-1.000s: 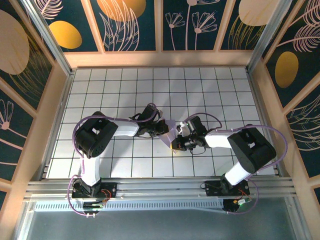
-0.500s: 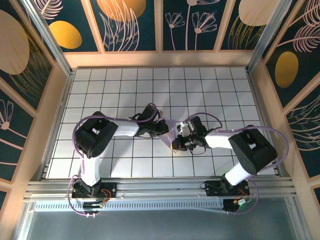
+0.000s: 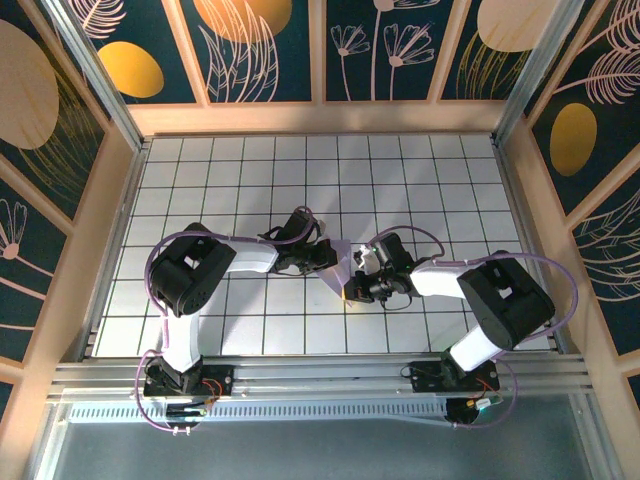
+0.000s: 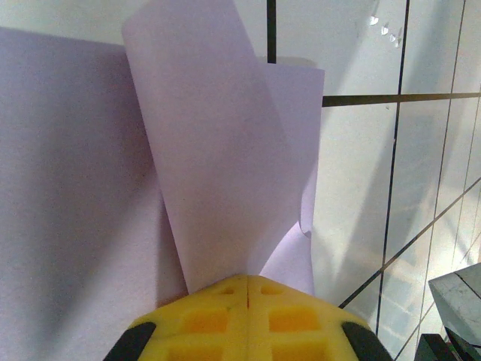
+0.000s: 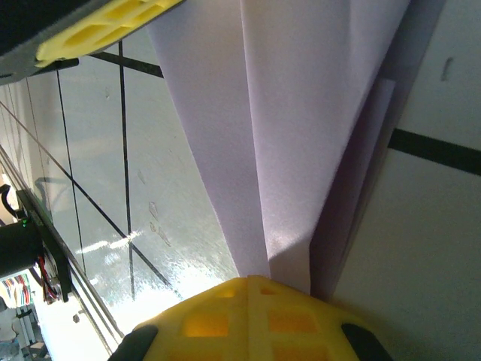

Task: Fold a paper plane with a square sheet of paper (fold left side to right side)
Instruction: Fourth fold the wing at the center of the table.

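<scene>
Nothing moved; lavender paper (image 3: 343,262) over white-tiled table (image 3: 230,170)

Top external camera: mounted high behind the arm bases, facing steeply down, far enough back to take in the whole tiled desk (image 3: 200,170). Left wrist camera: sighted along the left gripper (image 4: 246,280), very close to the sheet of paper (image 4: 218,150). Right wrist camera: sighted along the right gripper (image 5: 248,280), equally close. All three views share that sheet at desk centre.
</scene>
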Action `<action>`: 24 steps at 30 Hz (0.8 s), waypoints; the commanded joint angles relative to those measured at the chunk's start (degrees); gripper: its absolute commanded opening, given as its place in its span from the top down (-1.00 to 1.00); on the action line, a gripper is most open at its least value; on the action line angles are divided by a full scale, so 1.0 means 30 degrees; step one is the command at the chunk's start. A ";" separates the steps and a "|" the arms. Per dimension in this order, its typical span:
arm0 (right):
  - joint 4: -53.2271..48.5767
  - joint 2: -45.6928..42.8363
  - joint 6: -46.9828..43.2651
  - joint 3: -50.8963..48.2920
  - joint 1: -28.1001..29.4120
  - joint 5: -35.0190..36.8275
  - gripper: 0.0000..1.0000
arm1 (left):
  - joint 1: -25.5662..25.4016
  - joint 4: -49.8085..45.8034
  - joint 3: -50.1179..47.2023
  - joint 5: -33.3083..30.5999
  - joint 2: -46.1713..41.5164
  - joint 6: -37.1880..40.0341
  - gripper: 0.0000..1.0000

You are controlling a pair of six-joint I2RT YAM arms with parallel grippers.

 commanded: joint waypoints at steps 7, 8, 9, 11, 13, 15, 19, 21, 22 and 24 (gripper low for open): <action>-0.1415 -0.0263 -0.0618 -0.0410 0.0222 0.0619 1.00 | 0.0048 -0.2600 -0.0275 -0.1252 0.0763 0.0490 0.91; -0.1481 -0.0312 -0.0620 -0.0403 0.0229 0.0660 1.00 | 0.0032 -0.2613 -0.0257 -0.1253 0.0760 0.0511 0.91; -0.1540 -0.0335 -0.0648 -0.0418 0.0244 0.0719 1.00 | 0.0058 -0.2613 -0.0242 -0.1252 0.0748 0.0494 0.91; -0.1635 -0.0341 -0.0701 -0.0410 0.0222 0.0770 1.00 | 0.0050 -0.2613 -0.0256 -0.1252 0.0761 0.0510 0.91; -0.1792 -0.0402 -0.0750 -0.0422 0.0221 0.0839 1.00 | 0.0055 -0.2632 -0.0220 -0.1252 0.0774 0.0497 0.91; -0.1923 -0.0417 -0.0823 -0.0416 0.0224 0.0898 1.00 | 0.0050 -0.2649 -0.0213 -0.1274 0.0773 0.0494 0.91; -0.2045 -0.0412 -0.0865 -0.0493 0.0277 0.0812 1.00 | 0.0050 -0.2640 -0.0205 -0.1310 0.0838 0.0490 0.91; -0.2085 -0.0438 -0.0884 -0.0526 0.0303 0.0752 1.00 | 0.0049 -0.2635 -0.0212 -0.1299 0.0903 0.0497 0.91; -0.2147 -0.0441 -0.0913 -0.0555 0.0314 0.0730 1.00 | 0.0034 -0.2613 -0.0255 -0.1303 0.0931 0.0494 0.91; -0.2193 -0.0486 -0.0913 -0.0612 0.0336 0.0637 1.00 | 0.0039 -0.2584 -0.0244 -0.1275 0.0935 0.0476 0.91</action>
